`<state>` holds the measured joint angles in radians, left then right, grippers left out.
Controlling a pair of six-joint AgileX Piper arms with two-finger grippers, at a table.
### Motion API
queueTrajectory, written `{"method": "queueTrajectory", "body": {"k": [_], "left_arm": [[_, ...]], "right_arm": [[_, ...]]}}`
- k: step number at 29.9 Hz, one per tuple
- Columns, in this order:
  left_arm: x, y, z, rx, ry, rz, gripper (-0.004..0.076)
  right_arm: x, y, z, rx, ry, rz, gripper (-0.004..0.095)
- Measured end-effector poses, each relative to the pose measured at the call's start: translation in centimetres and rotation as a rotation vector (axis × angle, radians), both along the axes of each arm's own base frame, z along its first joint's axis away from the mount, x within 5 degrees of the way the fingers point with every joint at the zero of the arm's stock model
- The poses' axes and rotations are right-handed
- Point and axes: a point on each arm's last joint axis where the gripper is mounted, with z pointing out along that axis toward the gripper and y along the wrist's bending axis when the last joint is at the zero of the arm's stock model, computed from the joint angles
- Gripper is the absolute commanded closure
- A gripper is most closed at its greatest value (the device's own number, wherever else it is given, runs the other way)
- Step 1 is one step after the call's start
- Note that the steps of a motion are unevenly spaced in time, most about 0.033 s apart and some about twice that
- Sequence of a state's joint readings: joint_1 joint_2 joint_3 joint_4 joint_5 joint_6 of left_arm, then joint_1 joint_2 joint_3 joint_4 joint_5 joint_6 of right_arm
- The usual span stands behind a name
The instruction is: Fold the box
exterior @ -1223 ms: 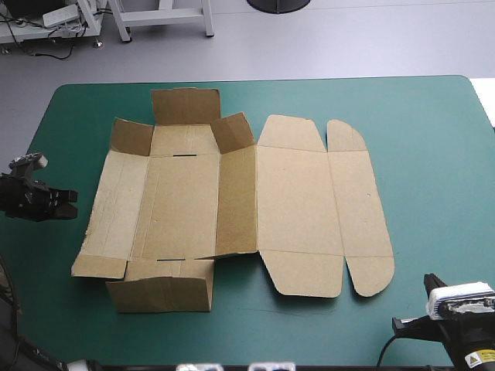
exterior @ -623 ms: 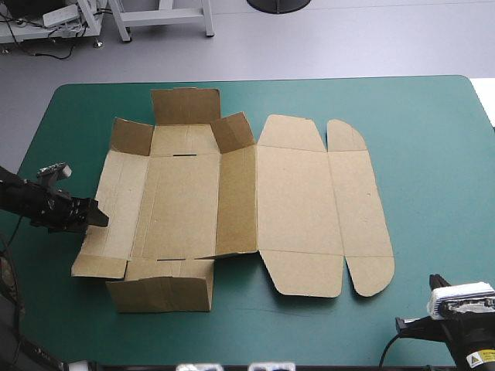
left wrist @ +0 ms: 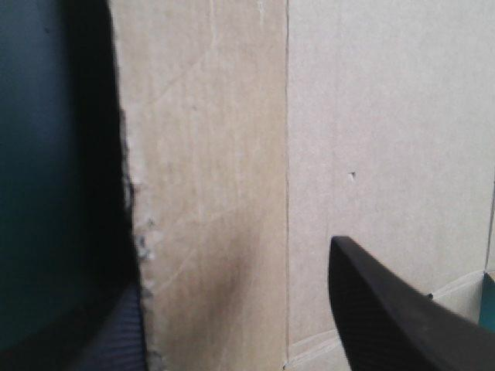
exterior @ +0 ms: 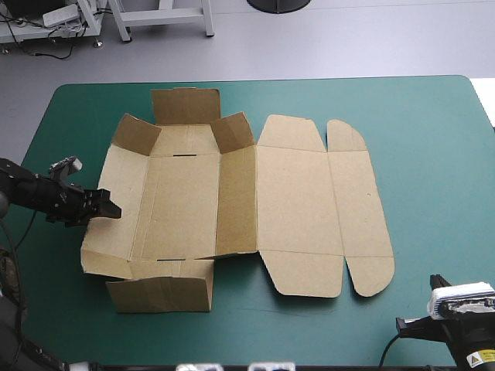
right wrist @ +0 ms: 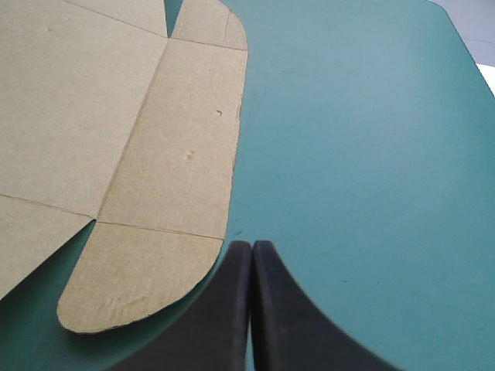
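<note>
The brown box [exterior: 232, 193] lies opened out in the middle of the teal-green table, its lid panels flat to the right and the end flaps on its left half partly raised. My left gripper [exterior: 108, 209] is at the box's left side panel, open, and that panel's ragged outer edge [left wrist: 135, 232] runs between its fingers [left wrist: 387, 309]. The panel tilts up slightly. My right gripper [right wrist: 251, 255] is shut and empty above bare cover near the table's front right corner, just off the lid's rounded tab [right wrist: 139, 286].
Bare teal-green cover [exterior: 433, 170] runs right of the box and along the front edge. A narrow strip of cover lies left of the box, where the left arm [exterior: 31, 192] reaches in.
My left gripper has travelled right to the box's left panel, whose outer edge has risen and shifted inward. The right gripper has stayed put.
</note>
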<state>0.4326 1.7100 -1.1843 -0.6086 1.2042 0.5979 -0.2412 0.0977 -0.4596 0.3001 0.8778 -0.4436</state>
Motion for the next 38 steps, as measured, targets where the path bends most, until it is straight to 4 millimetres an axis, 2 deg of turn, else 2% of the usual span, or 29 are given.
{"method": "queueTrajectory", "body": {"k": [6,8,10,11,15,22,26,32,38], "left_arm": [[-0.3,-1.8,-1.1,-0.027,0.035,-0.037,0.0458],[-0.5,-2.6,-1.6,-0.036,0.059,-0.059,0.0534],[-0.7,-3.2,-2.0,-0.027,0.079,-0.088,0.0696],[-0.8,-3.4,-2.1,-0.012,0.083,-0.103,0.0726],[-0.7,-4.2,-2.2,0.03,0.083,-0.145,0.0729],[-0.4,-6.7,-0.9,0.168,0.023,-0.267,0.0729],[0.5,-9.6,1.5,0.303,-0.069,-0.388,0.0729],[0.7,-14.0,7.9,0.474,-0.278,-0.54,0.0729],[-0.2,-17.9,13.4,0.565,-0.481,-0.659,0.0729]], "right_arm": [[0.0,0.0,0.0,0.0,0.0,0.0,0.0932],[0.0,0.0,0.0,0.0,0.0,0.0,0.0932],[0.0,0.0,0.0,0.0,0.0,0.0,0.0932],[0.0,0.0,0.0,0.0,0.0,0.0,0.0932],[0.0,0.0,0.0,0.0,0.0,0.0,0.0932],[0.0,0.0,0.0,-0.001,0.0,0.0,0.0932],[0.0,0.0,0.0,-0.001,0.0,0.0,0.0932],[0.0,0.0,0.0,0.001,-0.001,0.0,0.0932],[0.0,0.2,0.1,0.026,-0.015,0.011,0.0932]]}}
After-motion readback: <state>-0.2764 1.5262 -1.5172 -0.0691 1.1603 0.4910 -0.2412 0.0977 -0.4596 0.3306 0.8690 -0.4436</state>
